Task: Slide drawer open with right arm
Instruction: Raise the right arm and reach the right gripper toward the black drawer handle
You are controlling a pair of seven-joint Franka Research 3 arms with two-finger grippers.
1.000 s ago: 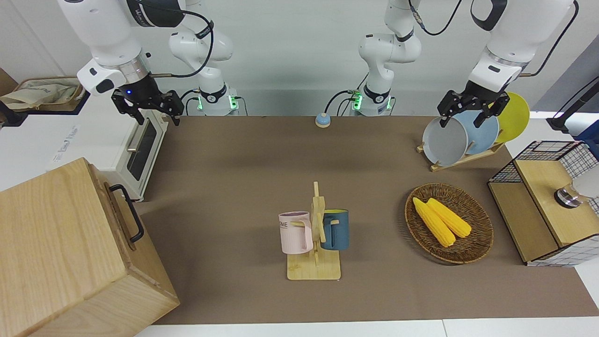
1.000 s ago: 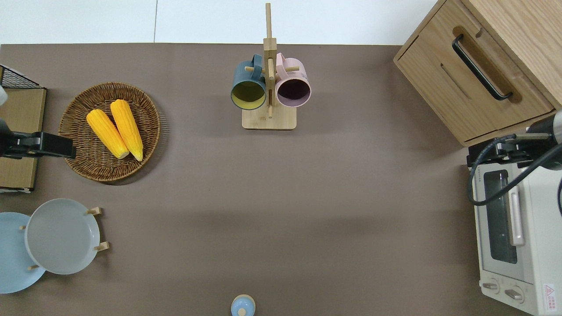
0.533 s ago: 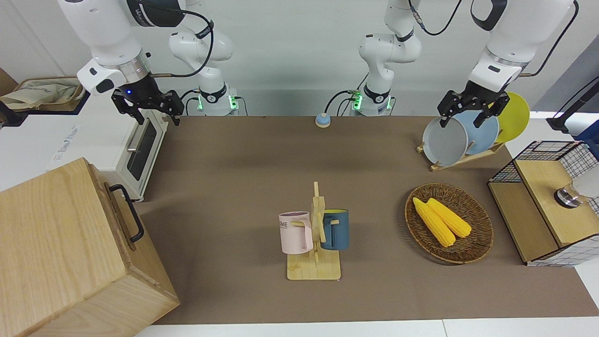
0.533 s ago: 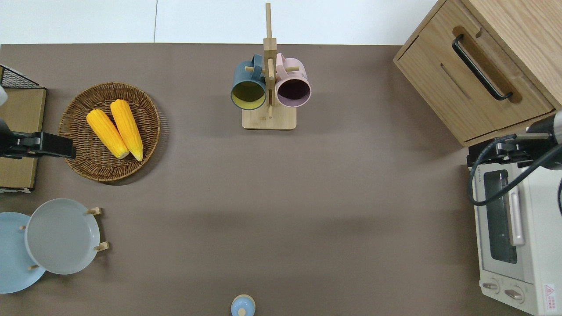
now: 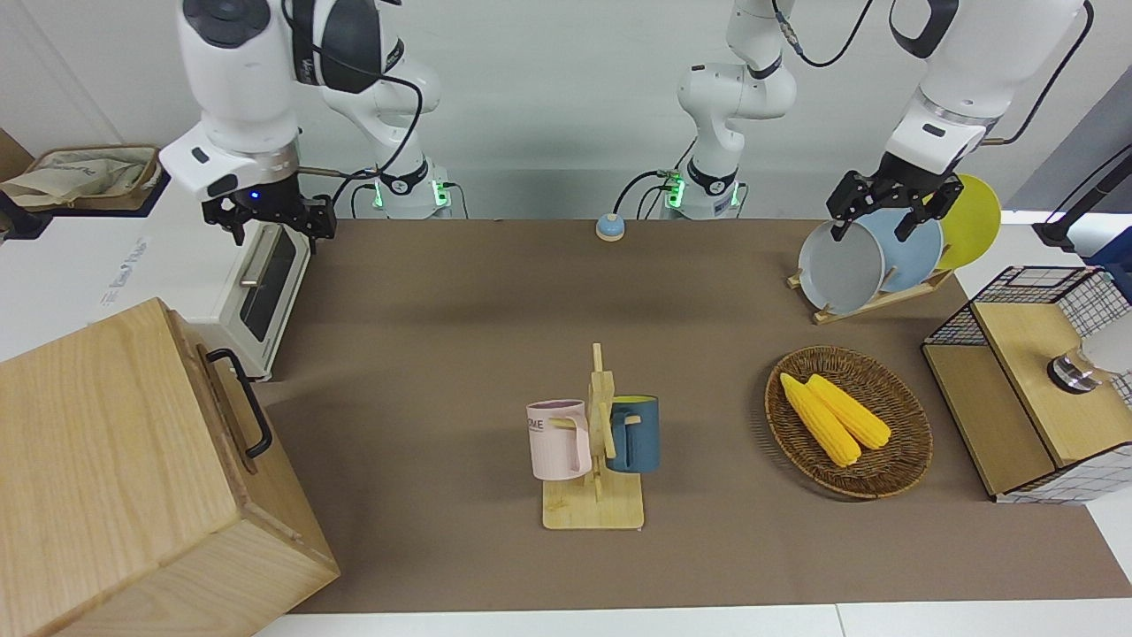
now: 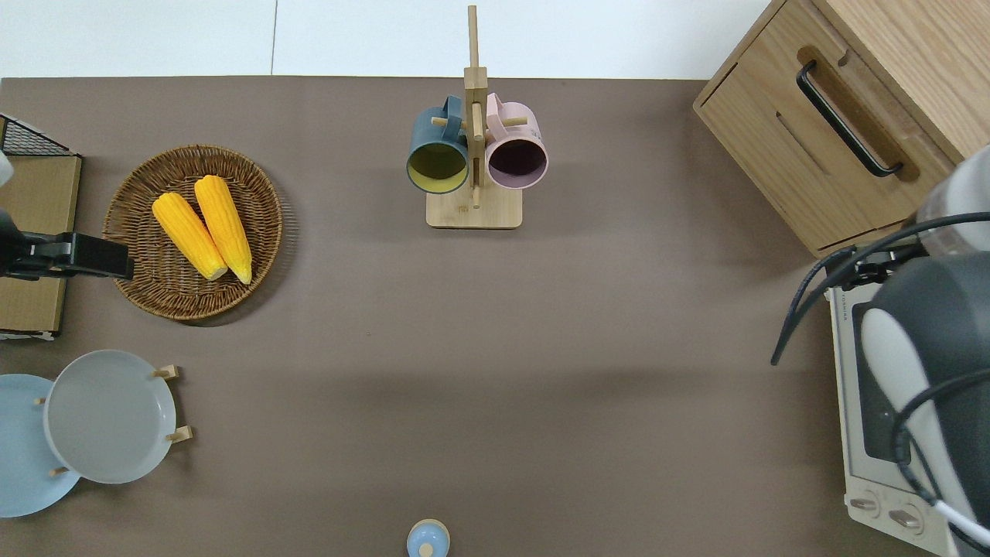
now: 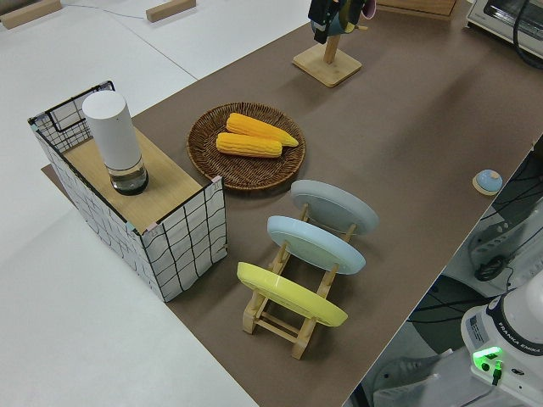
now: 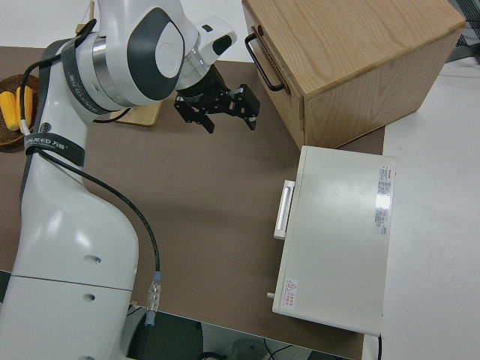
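Your drawer [image 6: 839, 143] sits shut in the big pale wooden cabinet [image 5: 115, 478] at the right arm's end of the table, farther from the robots than the white toaster oven [image 8: 337, 240]. The cabinet stands angled, so the drawer front and its black bar handle [image 6: 848, 117] face diagonally toward the table's middle; your approach likely has to meet that slant, not the table edge. The right gripper [image 8: 219, 112] hangs in the air over the table just beside the cabinet corner nearest the robots, by the toaster oven's end, apart from the handle and touching nothing. Its fingers [image 8: 250, 118] point down and stand spread, with nothing between them; the gap looks wide enough to take the bar, though that is a judgement. Handle untouched, so the pull is not yet begun. Expect to bring the fingers level with the bar and turn them to straddle it before closing. The left arm is parked, its gripper [image 5: 889, 208] fingers apart and empty. The mug rack [image 6: 473, 155] stands well clear of the drawer's path.
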